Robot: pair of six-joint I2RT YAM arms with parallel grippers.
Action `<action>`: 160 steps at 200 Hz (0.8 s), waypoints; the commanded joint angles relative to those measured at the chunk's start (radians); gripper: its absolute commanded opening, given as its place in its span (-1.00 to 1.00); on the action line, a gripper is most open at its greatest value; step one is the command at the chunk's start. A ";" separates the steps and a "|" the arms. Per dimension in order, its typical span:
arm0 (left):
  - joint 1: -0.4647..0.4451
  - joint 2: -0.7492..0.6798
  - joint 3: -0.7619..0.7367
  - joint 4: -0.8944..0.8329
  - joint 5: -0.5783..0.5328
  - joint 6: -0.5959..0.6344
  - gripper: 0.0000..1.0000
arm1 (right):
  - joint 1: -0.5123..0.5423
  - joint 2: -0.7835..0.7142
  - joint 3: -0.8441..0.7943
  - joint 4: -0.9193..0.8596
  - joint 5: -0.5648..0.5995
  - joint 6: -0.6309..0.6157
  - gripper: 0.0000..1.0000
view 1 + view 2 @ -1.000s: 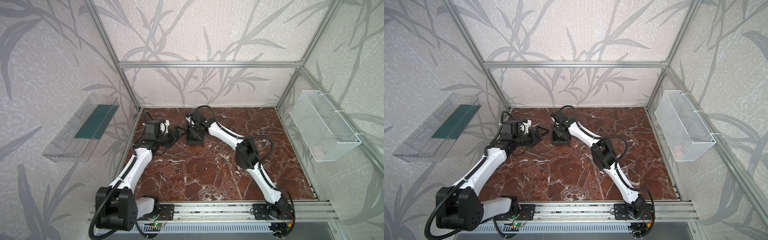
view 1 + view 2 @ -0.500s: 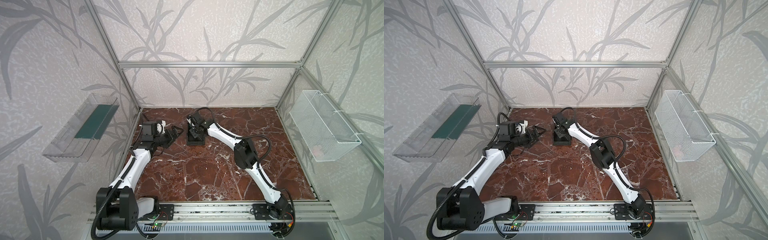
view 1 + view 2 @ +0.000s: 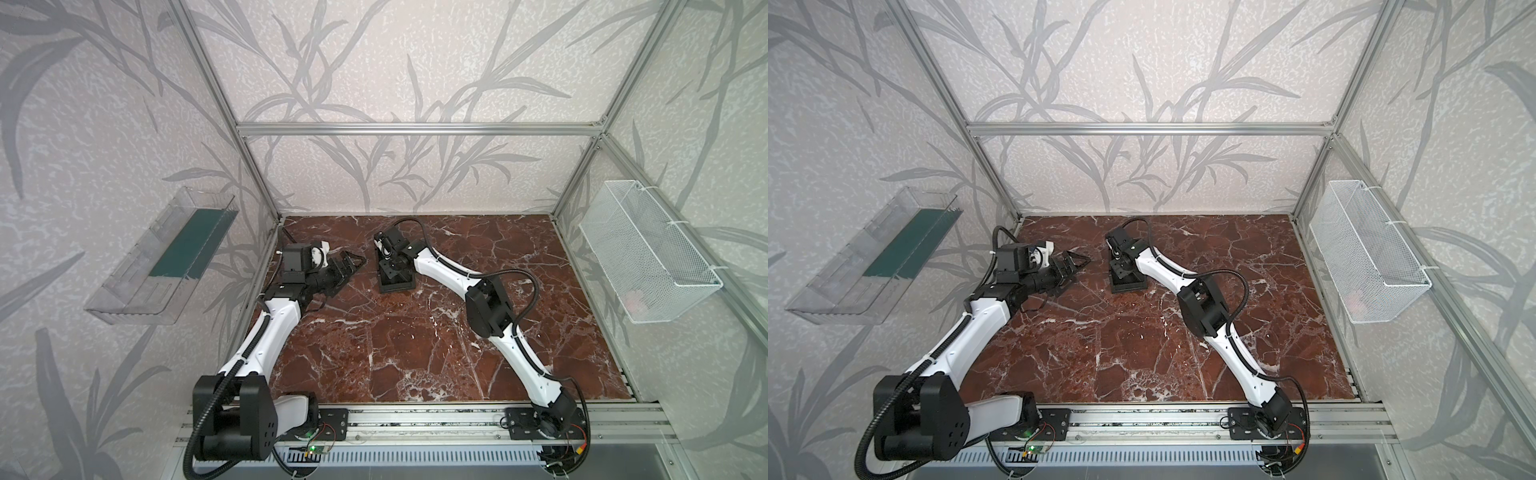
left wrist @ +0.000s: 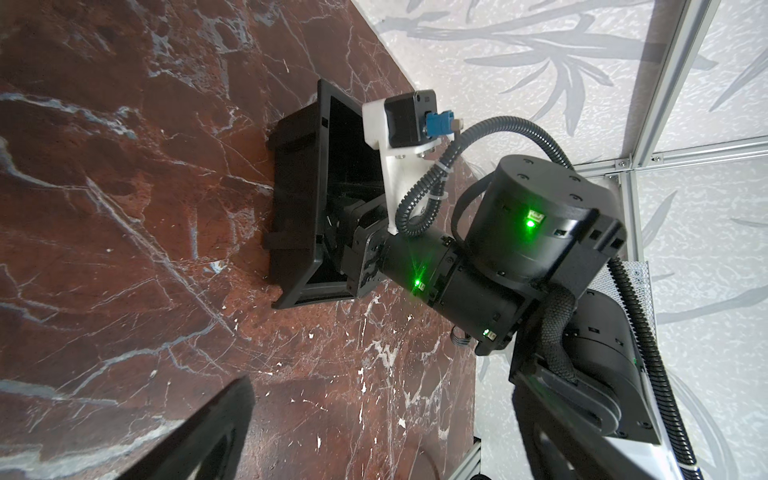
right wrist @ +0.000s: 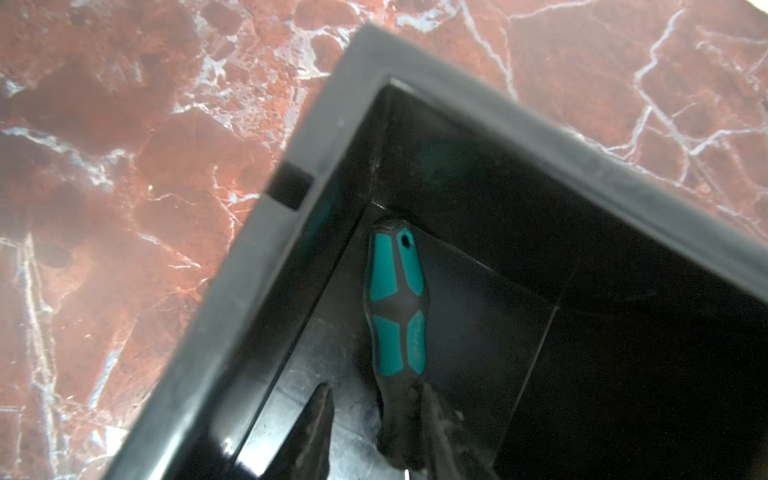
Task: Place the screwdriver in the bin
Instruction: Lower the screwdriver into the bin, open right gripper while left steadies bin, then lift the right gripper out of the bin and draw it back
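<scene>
Toward the back of the worktop (image 3: 415, 345), the bin (image 5: 249, 270) sits under the right arm and apart from the left fingers (image 3: 351, 264), whose spread we cannot tell. We see the right fingers (image 5: 322, 419) slightly parted astride the screwdriver (image 5: 397, 307), which lies on the bin's floor. Its butt points away from them into a corner, so we judge that a straight lift clears it.

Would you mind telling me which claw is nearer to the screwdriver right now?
Right. The right claw is down inside the bin, its fingers either side of the screwdriver. The left claw hangs over the marble beside the bin, apart from it.
</scene>
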 commanded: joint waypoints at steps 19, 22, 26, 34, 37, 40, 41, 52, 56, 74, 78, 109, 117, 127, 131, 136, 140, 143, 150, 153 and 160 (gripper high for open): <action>0.009 -0.023 -0.015 0.017 0.012 -0.011 0.98 | -0.004 -0.033 0.008 -0.017 -0.019 0.005 -0.22; 0.011 -0.023 -0.015 0.018 0.014 -0.011 0.98 | -0.004 -0.038 0.007 -0.018 -0.020 0.006 -0.22; 0.011 -0.024 -0.015 0.018 0.013 -0.011 0.98 | -0.004 -0.044 0.008 -0.019 -0.020 0.005 -0.22; 0.012 -0.024 -0.016 0.018 0.013 -0.012 0.98 | -0.004 -0.057 0.008 -0.022 -0.022 0.008 -0.21; 0.013 -0.024 -0.016 0.017 0.014 -0.012 0.98 | -0.004 -0.061 0.008 -0.024 -0.023 0.010 -0.21; 0.014 -0.025 -0.016 0.018 0.014 -0.013 0.98 | -0.004 -0.067 0.009 -0.026 -0.023 0.010 -0.21; 0.014 -0.024 -0.017 0.018 0.014 -0.013 0.98 | -0.004 -0.069 0.008 -0.025 -0.024 0.011 -0.21; 0.015 -0.025 -0.017 0.017 0.014 -0.013 0.98 | -0.004 -0.093 0.009 -0.037 -0.029 0.016 -0.20; 0.016 -0.026 -0.018 0.017 0.014 -0.013 0.98 | -0.004 -0.103 0.009 -0.042 -0.031 0.019 -0.19; 0.015 -0.028 -0.023 0.022 0.014 -0.015 0.98 | -0.004 -0.154 -0.006 -0.056 -0.012 0.053 -0.14; 0.016 -0.028 -0.023 0.023 0.015 -0.015 0.98 | -0.004 -0.169 -0.013 -0.058 -0.007 0.056 -0.12; 0.020 -0.025 -0.024 0.025 0.012 -0.017 0.98 | -0.011 -0.299 -0.130 -0.007 0.020 0.046 0.00; 0.021 -0.024 -0.024 0.024 0.013 -0.017 0.98 | -0.017 -0.350 -0.188 0.031 0.025 0.047 0.08; 0.022 -0.024 -0.024 0.024 0.012 -0.017 0.98 | -0.029 -0.422 -0.277 0.092 0.028 0.054 0.21; 0.022 -0.024 -0.025 0.025 0.011 -0.016 0.98 | -0.036 -0.453 -0.317 0.118 0.028 0.057 0.28; 0.023 -0.024 -0.026 0.024 0.010 -0.017 0.98 | -0.045 -0.492 -0.371 0.154 0.030 0.059 0.38; 0.024 -0.023 -0.025 0.024 0.010 -0.016 0.98 | -0.053 -0.525 -0.413 0.182 0.033 0.061 0.41; 0.023 -0.022 -0.026 0.024 0.010 -0.015 0.98 | -0.058 -0.548 -0.443 0.201 0.037 0.063 0.47; 0.024 -0.022 -0.026 0.024 0.008 -0.015 0.98 | -0.072 -0.606 -0.515 0.246 0.050 0.067 0.52; 0.025 -0.022 -0.025 0.024 0.007 -0.015 0.98 | -0.082 -0.630 -0.547 0.264 0.060 0.069 0.53; 0.026 -0.021 -0.025 0.022 0.005 -0.013 0.98 | -0.101 -0.688 -0.618 0.309 0.088 0.076 0.65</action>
